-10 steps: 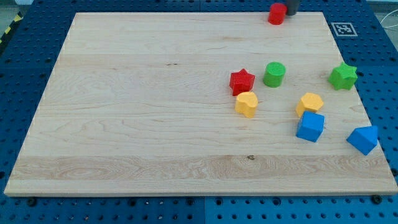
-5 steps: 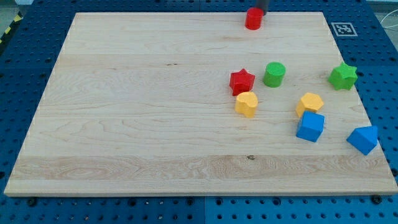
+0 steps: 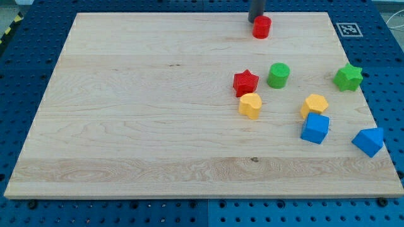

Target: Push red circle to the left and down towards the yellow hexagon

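Observation:
The red circle [image 3: 262,27] stands near the board's top edge, right of centre. My tip [image 3: 255,20] is a dark rod coming in from the view's top, and it touches the red circle's upper left side. The yellow hexagon [image 3: 314,104] lies well below and to the right of the red circle, just above a blue cube [image 3: 314,128].
A red star [image 3: 245,82], a green circle [image 3: 278,75] and a second yellow block [image 3: 250,105] cluster below the red circle. A green star [image 3: 348,77] and a blue block [image 3: 368,141] sit near the right edge of the wooden board [image 3: 139,113].
The red circle slid left along the top edge, then slightly down and right. My tip moved from its right side over to its upper left.

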### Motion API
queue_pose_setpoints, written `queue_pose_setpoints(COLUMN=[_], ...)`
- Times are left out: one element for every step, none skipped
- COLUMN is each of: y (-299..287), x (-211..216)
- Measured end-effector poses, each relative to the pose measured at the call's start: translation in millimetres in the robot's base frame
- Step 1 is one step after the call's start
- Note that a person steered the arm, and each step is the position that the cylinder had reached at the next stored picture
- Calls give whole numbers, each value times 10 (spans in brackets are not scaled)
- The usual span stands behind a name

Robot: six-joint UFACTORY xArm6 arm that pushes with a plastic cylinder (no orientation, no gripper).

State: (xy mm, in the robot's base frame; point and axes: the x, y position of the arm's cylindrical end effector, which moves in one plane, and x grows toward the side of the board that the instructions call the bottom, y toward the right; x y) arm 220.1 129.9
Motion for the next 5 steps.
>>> queue_pose_setpoints(y=[14, 5, 5, 5, -104], x=[3, 72, 207, 207, 198])
